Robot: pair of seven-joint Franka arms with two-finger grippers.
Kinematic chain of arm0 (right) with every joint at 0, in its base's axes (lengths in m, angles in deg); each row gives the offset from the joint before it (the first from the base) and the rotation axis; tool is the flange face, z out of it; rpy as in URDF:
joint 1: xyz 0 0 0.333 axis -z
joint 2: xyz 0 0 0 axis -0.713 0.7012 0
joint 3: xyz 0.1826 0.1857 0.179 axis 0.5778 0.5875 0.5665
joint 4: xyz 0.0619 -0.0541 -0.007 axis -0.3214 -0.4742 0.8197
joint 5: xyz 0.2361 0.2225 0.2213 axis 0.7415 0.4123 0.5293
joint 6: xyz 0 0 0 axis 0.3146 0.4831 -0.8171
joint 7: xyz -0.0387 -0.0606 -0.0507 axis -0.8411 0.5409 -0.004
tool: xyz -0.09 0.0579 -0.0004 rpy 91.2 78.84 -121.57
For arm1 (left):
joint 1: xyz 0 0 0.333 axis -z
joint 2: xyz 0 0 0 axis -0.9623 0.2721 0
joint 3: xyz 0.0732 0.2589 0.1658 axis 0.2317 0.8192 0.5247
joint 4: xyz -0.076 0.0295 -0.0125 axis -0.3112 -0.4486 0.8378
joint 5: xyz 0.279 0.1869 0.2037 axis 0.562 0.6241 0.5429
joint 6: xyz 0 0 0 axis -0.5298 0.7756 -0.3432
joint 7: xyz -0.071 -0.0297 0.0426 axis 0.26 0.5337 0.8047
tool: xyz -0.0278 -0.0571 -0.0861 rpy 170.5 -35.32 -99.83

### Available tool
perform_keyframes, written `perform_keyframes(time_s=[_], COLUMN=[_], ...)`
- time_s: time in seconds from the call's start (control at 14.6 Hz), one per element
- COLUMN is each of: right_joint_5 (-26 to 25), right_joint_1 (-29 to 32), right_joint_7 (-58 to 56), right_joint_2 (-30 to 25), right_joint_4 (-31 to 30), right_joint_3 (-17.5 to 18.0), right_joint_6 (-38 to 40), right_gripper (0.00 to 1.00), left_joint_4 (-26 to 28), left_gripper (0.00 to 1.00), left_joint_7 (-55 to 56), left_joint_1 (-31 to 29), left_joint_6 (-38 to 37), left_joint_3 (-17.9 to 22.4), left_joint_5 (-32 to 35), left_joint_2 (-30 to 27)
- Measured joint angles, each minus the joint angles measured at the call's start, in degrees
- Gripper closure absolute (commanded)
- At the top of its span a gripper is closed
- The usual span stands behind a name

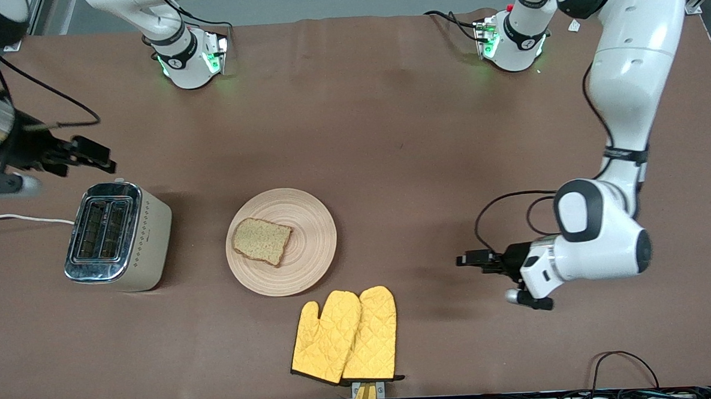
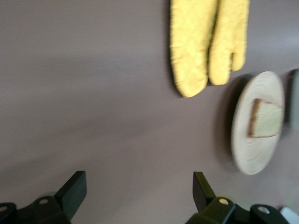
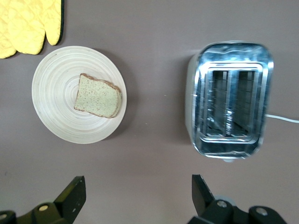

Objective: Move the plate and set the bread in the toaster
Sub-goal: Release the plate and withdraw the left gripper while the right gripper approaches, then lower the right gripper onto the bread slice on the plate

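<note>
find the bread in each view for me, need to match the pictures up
Front view: the bread lies on the plate, between the toaster and the oven mitts.
Left wrist view: bread on the plate, near the picture's edge.
Right wrist view: bread on the plate, beside the toaster.
Shared landmark: the yellow oven mitts, seen in all three views.

The toaster [image 1: 117,235] is showing a glossy chrome top over matt cream sides. The plate [image 1: 309,249] is looking like pale, ring-grooved wood, the bread [image 1: 262,240] coarse and speckled. Quilted yellow cloth mitts [image 1: 344,336] are lying on the matt brown desk [image 1: 388,132].
</note>
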State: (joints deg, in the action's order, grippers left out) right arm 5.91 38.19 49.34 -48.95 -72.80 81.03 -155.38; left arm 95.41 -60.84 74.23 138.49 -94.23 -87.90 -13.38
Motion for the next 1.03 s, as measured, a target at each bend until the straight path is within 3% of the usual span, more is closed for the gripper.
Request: perform_keyframes(time_s=[0.34, 0.75, 1.03], right_joint_5=[0.35, 0.39, 0.40], right_joint_1=[-3.48, -9.18, -11.22], right_joint_7=[4.47, 9.93, 11.45], right_joint_2=[4.93, 10.69, 13.21], right_joint_4=[-5.85, -11.12, -16.97], right_joint_3=[0.03, 0.07, 0.06], right_joint_6=[-8.83, -22.45, -31.21], right_gripper=[0.00, 0.00, 0.00], left_joint_4=[-0.13, -0.08, 2.74], left_gripper=[0.00, 0.00, 0.00], left_joint_7=[3.96, 4.14, 5.97], left_joint_1=[-3.08, -7.20, -7.41], left_joint_6=[-9.24, -21.58, -24.18], left_joint_3=[0.10, 0.30, 0.28], left_joint_5=[15.52, 24.75, 27.70], left_joint_2=[-9.42, -20.83, -28.05])
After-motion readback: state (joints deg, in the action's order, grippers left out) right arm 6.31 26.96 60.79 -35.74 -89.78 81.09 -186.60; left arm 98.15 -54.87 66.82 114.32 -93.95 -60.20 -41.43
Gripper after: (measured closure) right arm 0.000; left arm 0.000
